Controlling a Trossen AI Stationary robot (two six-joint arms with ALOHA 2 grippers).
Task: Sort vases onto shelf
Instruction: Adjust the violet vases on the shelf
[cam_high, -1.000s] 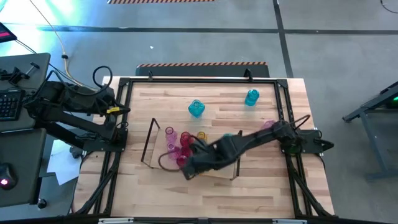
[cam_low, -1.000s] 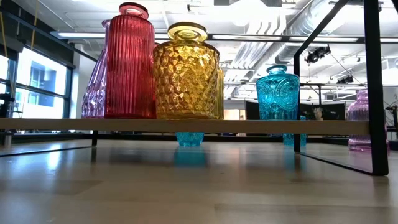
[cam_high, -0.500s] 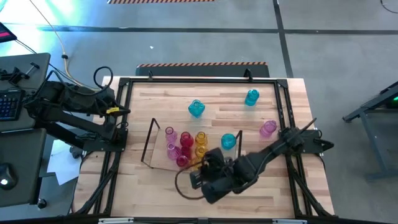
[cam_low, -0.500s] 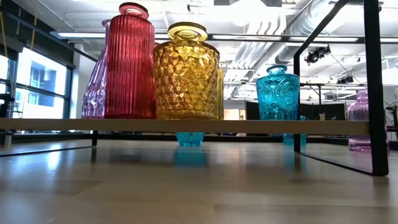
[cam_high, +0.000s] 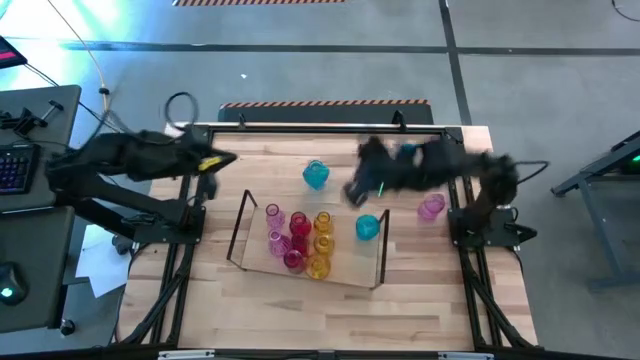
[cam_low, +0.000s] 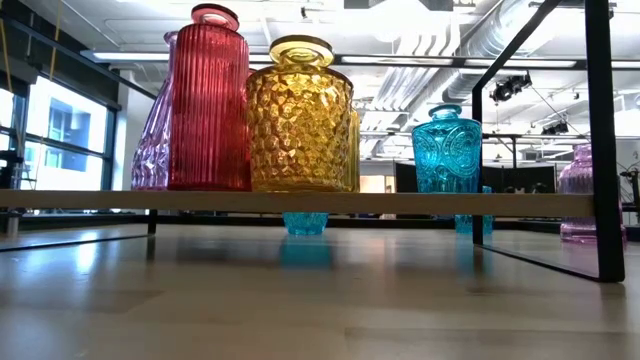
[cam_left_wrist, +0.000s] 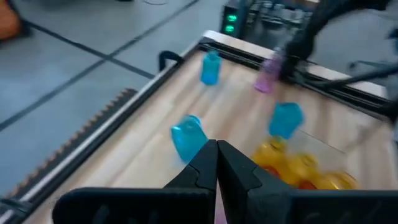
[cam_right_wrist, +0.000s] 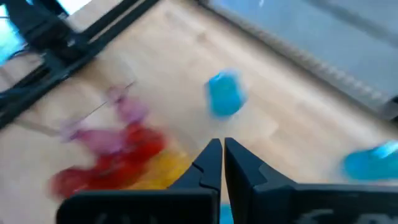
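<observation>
The shelf (cam_high: 243, 228) stands mid-table, bearing pink (cam_high: 276, 240), red (cam_high: 298, 225), yellow (cam_high: 318, 265) and cyan (cam_high: 367, 228) vases upright on their bases. The low view shows red (cam_low: 208, 100), yellow (cam_low: 298, 120) and cyan (cam_low: 447, 150) ones on its board. Loose vases stand on the table: cyan (cam_high: 316, 175), cyan (cam_high: 405, 152), pink (cam_high: 431, 207). My right gripper (cam_high: 352, 192) hangs shut and empty above the table between the shelf and the far edge; its wrist view shows it (cam_right_wrist: 222, 152) over a cyan vase (cam_right_wrist: 225, 93). My left gripper (cam_high: 232, 160), shut and empty, is at the far left corner.
A black metal frame (cam_high: 320, 128) runs around the wooden table. The shelf's dark end frames (cam_low: 600, 150) stand upright at both short ends. Bare wood lies along the table's near edge (cam_high: 320, 315) and at its far left.
My right gripper has left the shelf's near side, risen, and swung toward the table's far edge, turning as it went. A yellow vase that the arm covered now shows standing on the shelf. My left gripper has moved out over the table's far left corner.
</observation>
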